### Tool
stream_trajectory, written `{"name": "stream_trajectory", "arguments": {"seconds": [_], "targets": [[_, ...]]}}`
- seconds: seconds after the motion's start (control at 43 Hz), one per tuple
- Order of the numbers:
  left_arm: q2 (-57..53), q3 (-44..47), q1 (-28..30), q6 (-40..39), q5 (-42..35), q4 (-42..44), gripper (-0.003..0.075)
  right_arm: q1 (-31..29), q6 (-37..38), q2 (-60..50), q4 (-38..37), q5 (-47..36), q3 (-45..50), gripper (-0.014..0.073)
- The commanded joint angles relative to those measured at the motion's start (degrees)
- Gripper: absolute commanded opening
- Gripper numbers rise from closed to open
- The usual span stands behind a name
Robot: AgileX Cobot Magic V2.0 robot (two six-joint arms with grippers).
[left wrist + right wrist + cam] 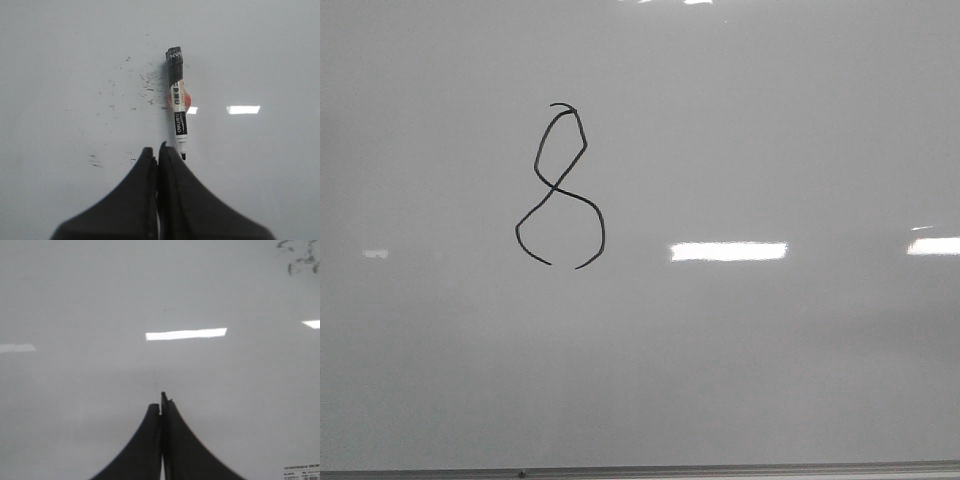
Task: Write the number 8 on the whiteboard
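The number 8 point(560, 188) is drawn in thin black line on the whiteboard point(770, 120), left of the middle in the front view, with a gap at its bottom. No gripper shows in the front view. In the left wrist view my left gripper point(157, 150) is shut and empty over the whiteboard point(260, 55). A marker point(178, 107) lies on the board just beyond the fingertips, uncapped tip towards them, not held. In the right wrist view my right gripper point(161, 402) is shut and empty over bare whiteboard point(100, 290).
Small black ink specks point(135, 85) dot the board beside the marker. Dark smudges point(300, 257) sit at one corner of the right wrist view. A thin dark edge strip point(720, 470) runs along the board's near side. A label point(300, 472) shows at a corner.
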Motion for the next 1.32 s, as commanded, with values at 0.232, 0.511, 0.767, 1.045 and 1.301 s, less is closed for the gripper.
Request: {"name": "stream_trajectory", "arguments": {"seconds": [0.232, 0.511, 0.767, 1.045, 1.301], "targets": [[-0.79, 0.74, -0.05, -0.54, -5.02, -0.08, -0.0021, -1.47, 0.0, -4.0, -1.98, 3.83, -0.08, -0.0069], [-0.79, 0.74, -0.05, -0.54, -5.02, -0.08, -0.0021, -1.47, 0.0, -4.0, -1.98, 3.83, -0.08, -0.0069], [-0.79, 0.74, -0.05, -0.54, -5.02, -0.08, -0.0021, -1.47, 0.0, -4.0, -1.98, 3.83, -0.08, -0.0069], [-0.79, 0.74, -0.05, -0.54, -5.02, -0.08, -0.0021, -1.47, 0.0, -4.0, -1.98, 3.83, -0.08, -0.0069], [-0.79, 0.74, -0.05, -0.54, -5.02, -0.08, -0.0021, -1.47, 0.0, -4.0, -1.98, 3.83, -0.08, -0.0069]]}}
